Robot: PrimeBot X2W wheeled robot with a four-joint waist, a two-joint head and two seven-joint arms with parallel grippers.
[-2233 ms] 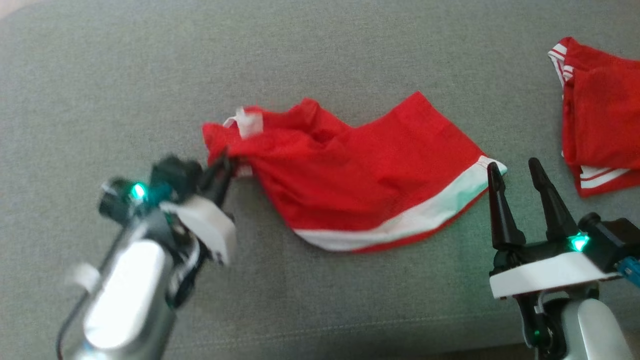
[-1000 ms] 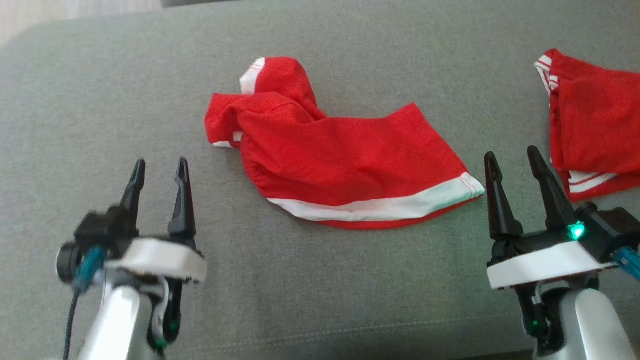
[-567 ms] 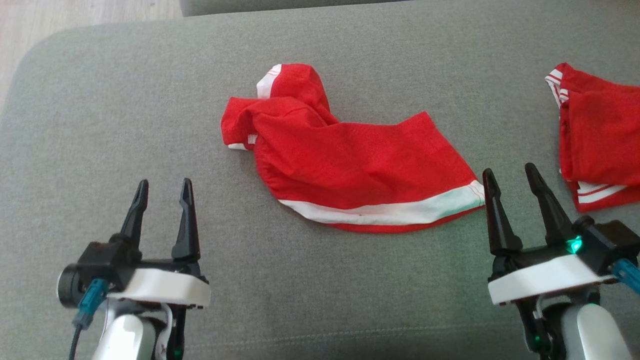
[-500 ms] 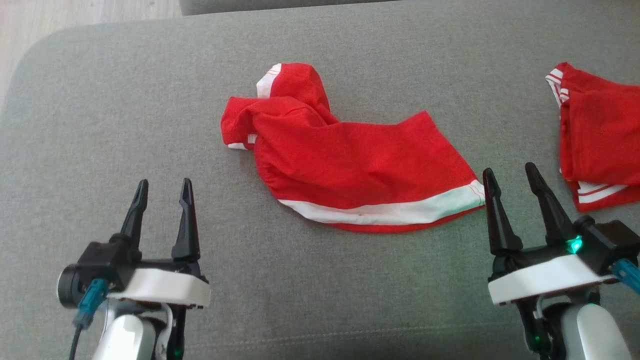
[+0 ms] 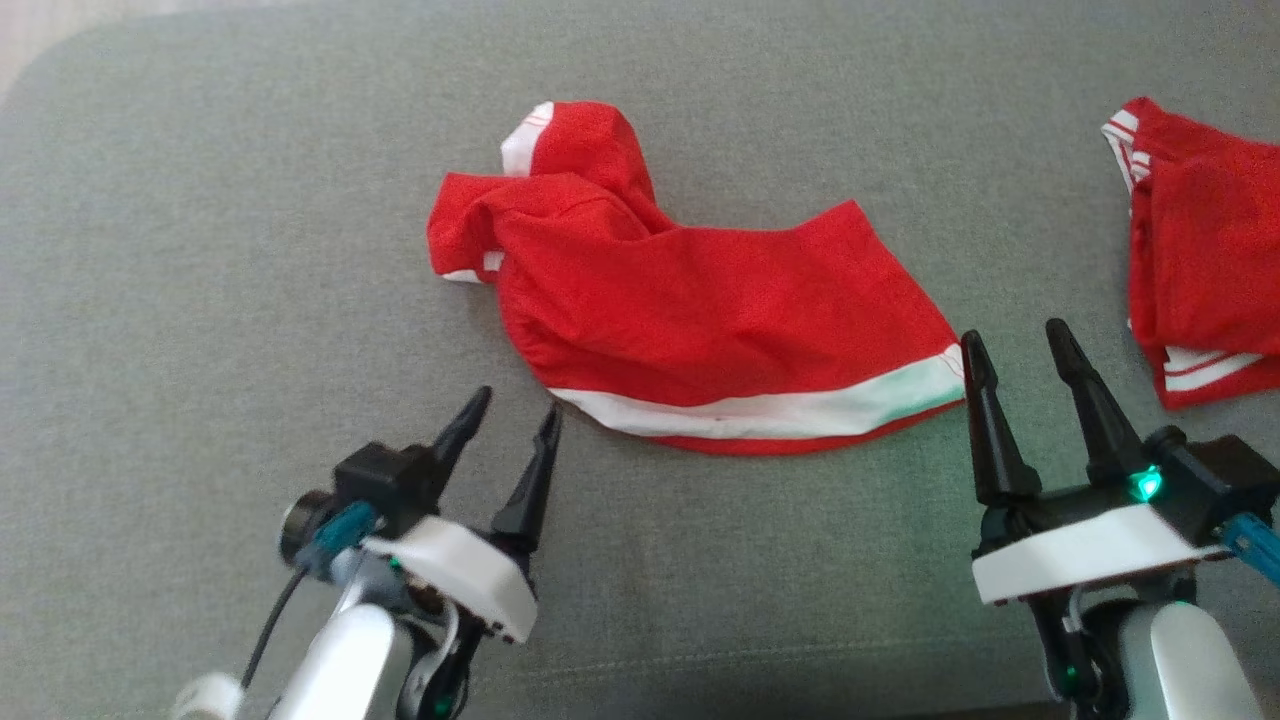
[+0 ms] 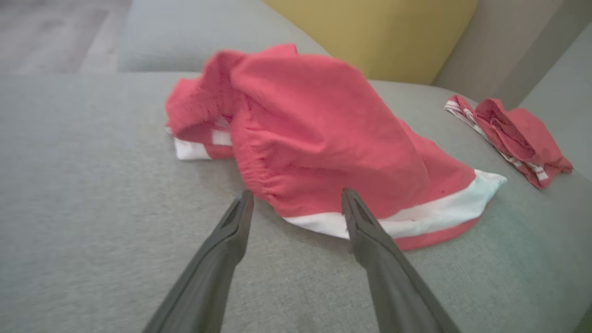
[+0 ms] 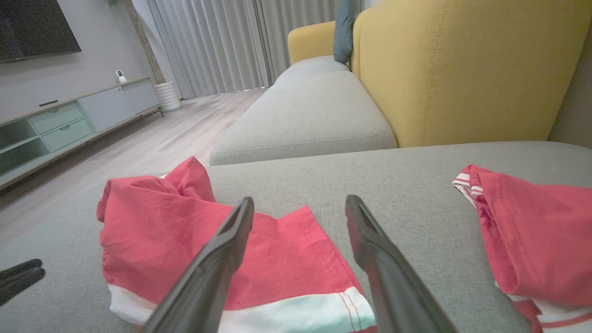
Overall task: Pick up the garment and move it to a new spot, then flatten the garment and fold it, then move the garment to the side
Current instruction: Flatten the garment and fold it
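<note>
red garment (image 5: pixel 700 310) is lying crumpled on the sofa cushion (image 5: pixel 200 250), white hem toward the robot | left gripper (image 5: pixel 519 402) is hovering just beside the hem's left end, fingers wide, empty | right gripper (image 5: pixel 1012 332) is waiting wide and empty at the hem's right corner | cloth is looking light and limp; pinching the 2 hem corners is looking safest

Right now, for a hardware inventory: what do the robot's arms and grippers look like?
The left gripper and right gripper share two tapered black fingers, a white plate and silver forearm. The left carries a teal plug with black cable; the right, a blue plug and green light.
</note>
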